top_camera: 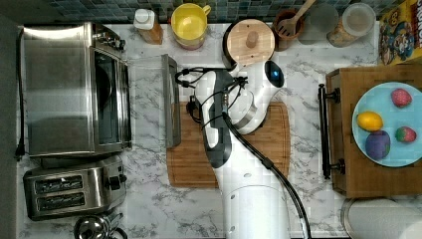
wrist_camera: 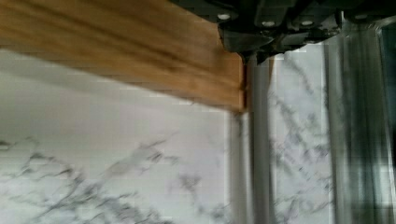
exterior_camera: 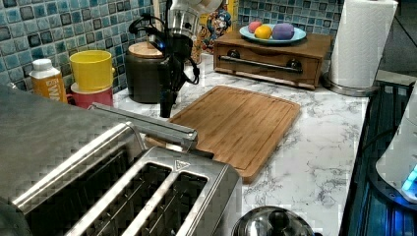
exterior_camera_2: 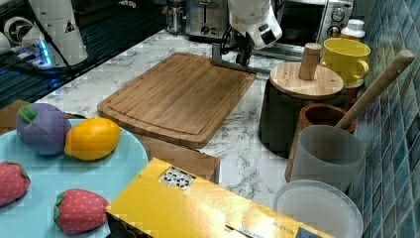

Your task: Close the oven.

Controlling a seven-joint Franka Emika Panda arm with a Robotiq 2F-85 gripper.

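The stainless-steel oven [top_camera: 59,89] stands at the top view's left. Its glass door [top_camera: 147,99] is folded down flat, and the bar handle [top_camera: 171,102] points toward the cutting board. The handle also runs across the left view [exterior_camera: 147,125] and lies past the board's far edge in the right view [exterior_camera_2: 233,64]. My gripper [top_camera: 191,107] points down at a slant, right beside the handle on the board's side, near the handle's middle [exterior_camera: 166,109] [exterior_camera_2: 244,59]. Its fingers look shut with nothing between them. In the wrist view the bar [wrist_camera: 259,140] passes just under the fingertips [wrist_camera: 254,53]. Contact is unclear.
A wooden cutting board [top_camera: 268,154] lies under the arm. A two-slot toaster [top_camera: 74,191] sits beside the oven. A yellow cup [top_camera: 189,22], bottle [top_camera: 148,25] and lidded dark pot [top_camera: 249,42] line the tiled wall. A wooden box with a fruit plate [top_camera: 383,154] stands at the top view's right.
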